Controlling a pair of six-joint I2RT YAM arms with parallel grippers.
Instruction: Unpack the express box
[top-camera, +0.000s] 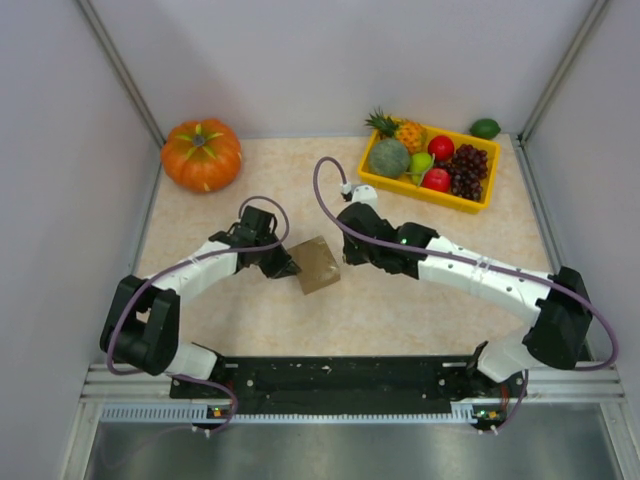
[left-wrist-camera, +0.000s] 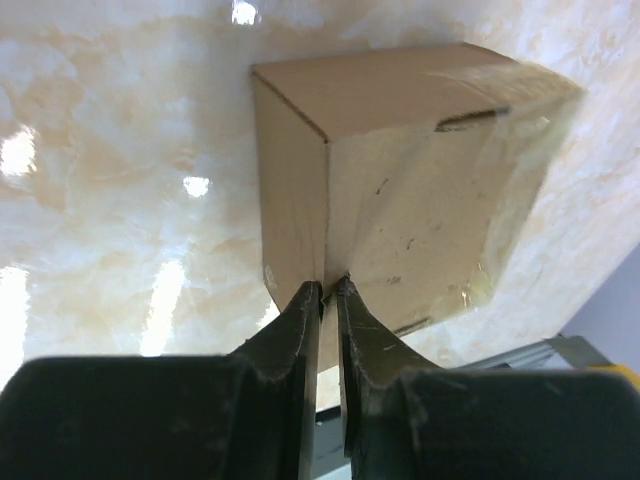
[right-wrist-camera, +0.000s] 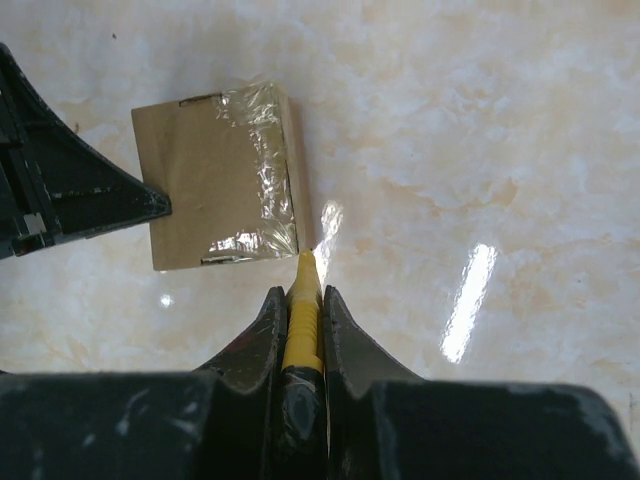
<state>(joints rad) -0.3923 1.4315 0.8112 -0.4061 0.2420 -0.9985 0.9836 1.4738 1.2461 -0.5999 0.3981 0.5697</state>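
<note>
Your right gripper (right-wrist-camera: 300, 295) pinches a yellow tool (right-wrist-camera: 302, 322). Your left gripper (left-wrist-camera: 328, 290) is nearly closed, with the express box (left-wrist-camera: 420, 190) edge at its fingertips; grip unclear.

L wrist cam: I've got the express box (left-wrist-camera: 420, 200) sitting on the pale marbled table (left-wrist-camera: 120, 200), clear tape (left-wrist-camera: 500, 150) over its facing side. Left gripper (left-wrist-camera: 327, 285) jaws are nearly together w/ a thin slit between, tips right at the box's near corner edge. Can't tell if they're pinching it. Glare spots on the tabletop.
</note>
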